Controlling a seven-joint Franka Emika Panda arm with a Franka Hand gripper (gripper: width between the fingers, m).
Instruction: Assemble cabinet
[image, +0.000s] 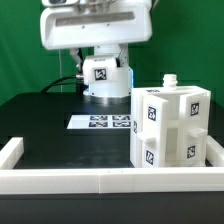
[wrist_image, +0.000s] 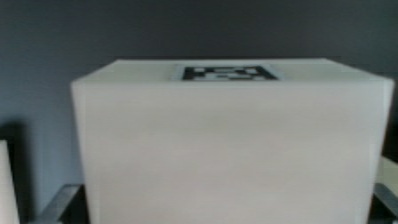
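The cabinet body (image: 170, 125) stands upright at the exterior view's right. It is a white box with black-and-white tags on its front and a small knob (image: 170, 78) on top. My gripper (image: 103, 62) hangs at the back centre, above the table, shut on a smaller white cabinet block (image: 104, 80) that bears a tag. In the wrist view this block (wrist_image: 222, 140) fills the frame, with a tag on its far top face. My gripper (wrist_image: 217, 208) has its dark fingers (wrist_image: 54, 205) showing only at the block's two sides.
The marker board (image: 105, 122) lies flat on the black table below the held block. A long low white border wall (image: 100, 180) runs along the front and up the exterior view's left side (image: 12, 150). A green backdrop is behind.
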